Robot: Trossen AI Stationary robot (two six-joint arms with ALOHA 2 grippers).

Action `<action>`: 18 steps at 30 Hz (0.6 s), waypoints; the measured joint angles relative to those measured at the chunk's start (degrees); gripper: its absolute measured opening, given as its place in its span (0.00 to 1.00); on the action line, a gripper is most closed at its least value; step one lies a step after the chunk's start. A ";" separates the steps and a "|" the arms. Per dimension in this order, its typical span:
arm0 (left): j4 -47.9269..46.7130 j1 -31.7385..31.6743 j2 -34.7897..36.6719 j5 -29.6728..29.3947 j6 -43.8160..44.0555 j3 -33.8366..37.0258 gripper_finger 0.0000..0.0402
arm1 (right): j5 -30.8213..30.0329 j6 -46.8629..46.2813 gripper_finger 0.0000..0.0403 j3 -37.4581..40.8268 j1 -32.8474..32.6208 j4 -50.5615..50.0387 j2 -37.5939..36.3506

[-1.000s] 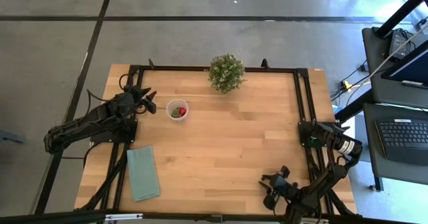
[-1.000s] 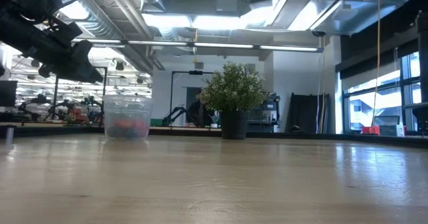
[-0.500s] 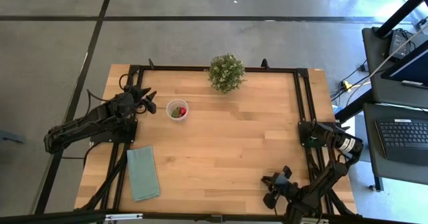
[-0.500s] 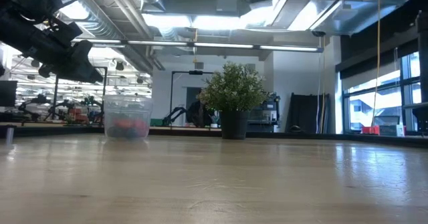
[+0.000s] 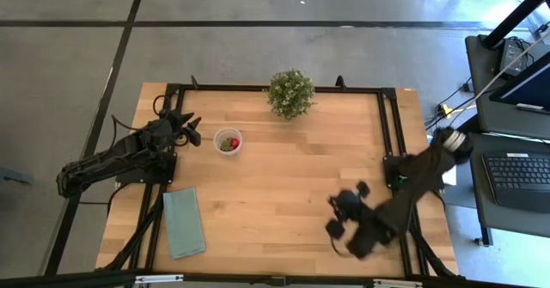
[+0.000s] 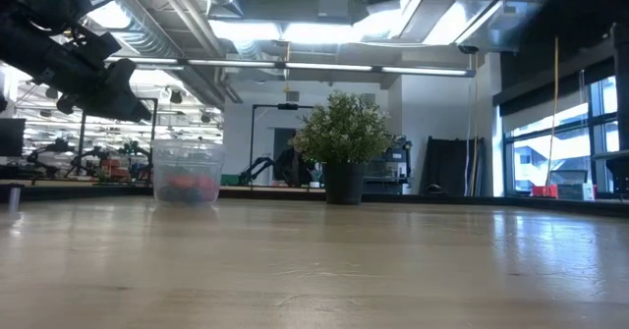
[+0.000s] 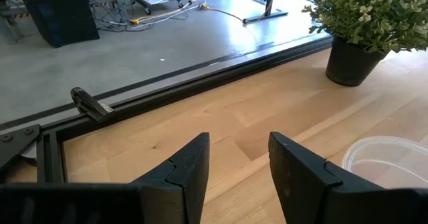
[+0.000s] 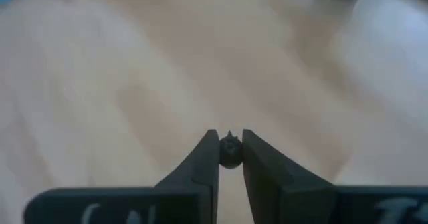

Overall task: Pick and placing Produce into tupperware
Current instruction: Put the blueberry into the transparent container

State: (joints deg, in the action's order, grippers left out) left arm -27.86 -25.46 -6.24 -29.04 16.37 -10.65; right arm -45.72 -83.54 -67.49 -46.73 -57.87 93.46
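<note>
The clear round cup (image 5: 228,141) stands on the wooden table's far left part, with red and dark fruit pieces (image 5: 229,143) inside. It also shows in the low view (image 6: 187,177), and its rim shows in the left wrist view (image 7: 388,158). My left gripper (image 5: 187,126) is open and empty just left of the cup, as the left wrist view (image 7: 237,167) also shows. My right gripper (image 5: 342,216) is over the table's near right part, shut on a small dark round berry (image 8: 230,154). My right gripper pinches the dark berry (image 8: 230,156) between its two fingers, at their free ends. The berry's small crown (image 8: 230,139) shows above the tips. Blurred table wood lies beyond it.
A bushy green potted plant (image 5: 290,93) stands at the table's far middle. A flat teal cloth (image 5: 183,222) lies at the near left. Bare wood (image 5: 284,176) lies between the cup and my right gripper.
My right arm has swung from the table's near right corner toward the far edge and a little left, out over the wood, and shows blurred. My left gripper and the cup have kept still.
</note>
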 joint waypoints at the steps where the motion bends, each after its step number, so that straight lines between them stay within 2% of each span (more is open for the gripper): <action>1: 0.00 -0.01 0.00 -0.01 0.00 0.02 0.36 | -0.56 4.19 0.12 -0.57 2.51 0.51 -1.89; 5: 0.02 0.00 0.00 -0.02 -0.01 0.00 0.36 | 0.47 24.63 0.13 -2.91 13.45 8.63 -8.45; 7: 0.02 0.00 0.00 0.00 0.01 0.00 0.36 | 4.31 37.11 0.13 -4.09 19.18 16.14 -10.09; 10: 0.02 0.01 0.00 0.00 -0.01 0.00 0.36 | 13.33 53.72 0.13 -6.53 27.60 28.53 -10.07; 13: 0.02 0.00 0.00 0.00 -0.01 0.00 0.36 | 22.94 63.18 0.13 -9.23 35.17 37.83 -7.98; 18: 0.08 -0.01 0.00 0.00 -0.01 0.02 0.36 | 32.84 72.76 0.13 -16.51 43.67 41.84 -0.51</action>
State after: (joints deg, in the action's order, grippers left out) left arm -27.78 -25.47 -6.24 -29.04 16.36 -10.63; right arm -12.88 -10.78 -84.00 -3.06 -16.04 92.94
